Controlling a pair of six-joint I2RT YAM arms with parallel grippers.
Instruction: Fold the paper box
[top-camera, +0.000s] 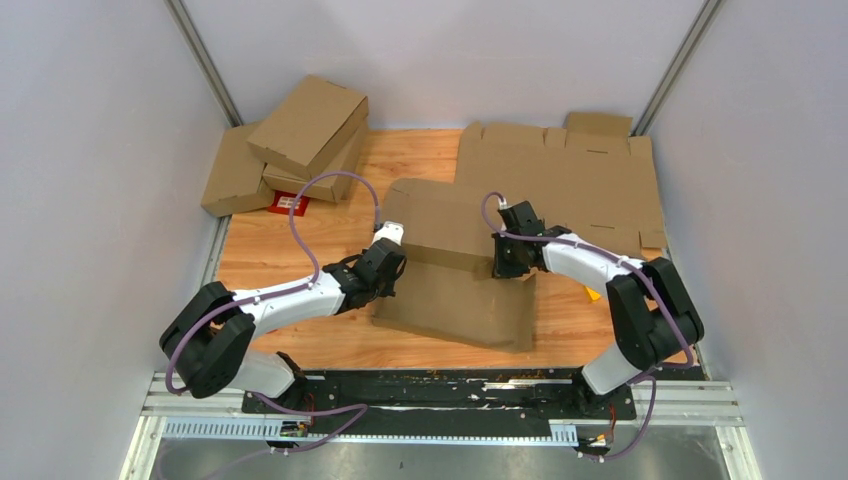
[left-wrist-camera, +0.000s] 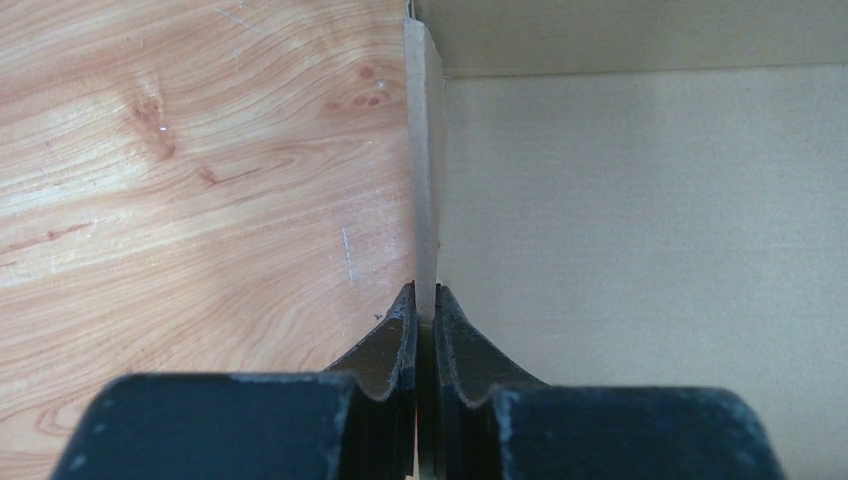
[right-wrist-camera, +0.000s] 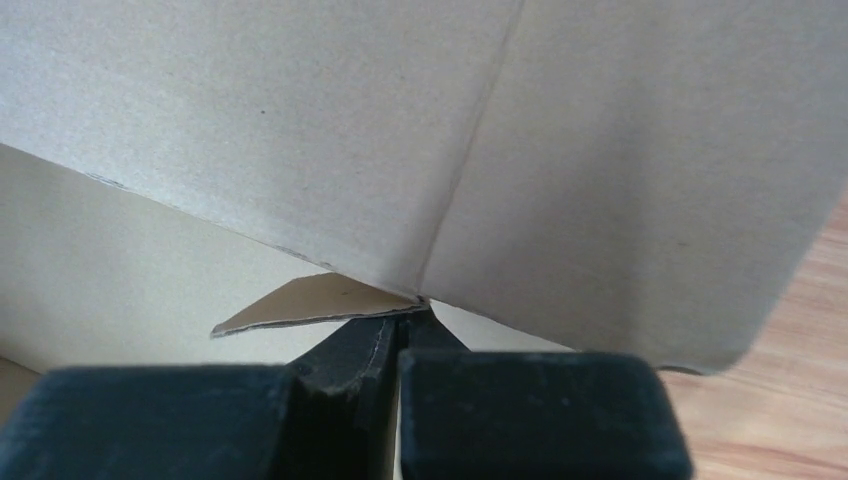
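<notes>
The paper box (top-camera: 455, 290) lies mid-table, a brown cardboard piece with its far panel raised along a crease. My left gripper (top-camera: 392, 262) is at its left edge. In the left wrist view the gripper (left-wrist-camera: 425, 305) is shut on an upright side wall (left-wrist-camera: 424, 150), with the box's floor panel (left-wrist-camera: 640, 220) to its right. My right gripper (top-camera: 500, 262) is at the box's right edge by the crease. In the right wrist view it (right-wrist-camera: 408, 318) is shut on the cardboard where a small flap (right-wrist-camera: 300, 303) meets the large creased panel (right-wrist-camera: 300, 120) overhead.
Several folded mailer boxes (top-camera: 300, 130) are stacked at the back left, with a red label (top-camera: 290, 203) beside them. Flat cardboard blanks (top-camera: 570, 170) lie at the back right. A small yellow item (top-camera: 593, 294) sits under my right arm. Grey walls enclose the wooden table (top-camera: 280, 250).
</notes>
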